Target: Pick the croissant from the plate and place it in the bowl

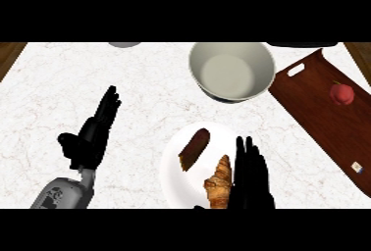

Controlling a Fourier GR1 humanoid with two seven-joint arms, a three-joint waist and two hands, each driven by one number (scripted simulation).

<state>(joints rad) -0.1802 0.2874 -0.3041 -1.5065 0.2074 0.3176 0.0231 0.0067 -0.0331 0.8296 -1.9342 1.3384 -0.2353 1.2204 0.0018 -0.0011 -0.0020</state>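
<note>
Head view looks down on the marble counter (145,73). On the white plate (174,162) lies the croissant (219,184), beside a dark brown pastry (194,148). The right hand (251,181) is just right of the croissant, fingers straight, holding nothing. The left hand (92,135) rests open at the left. The bowl (232,71) stands beyond the plate, near a wooden tray (311,112) carrying a red fruit (342,93).

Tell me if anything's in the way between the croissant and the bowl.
Nothing blocks it. The croissant lies on the plate beside the right hand; a dark brown piece shares the plate, left of the straight line to the bowl. Bare counter lies between plate and bowl.
</note>
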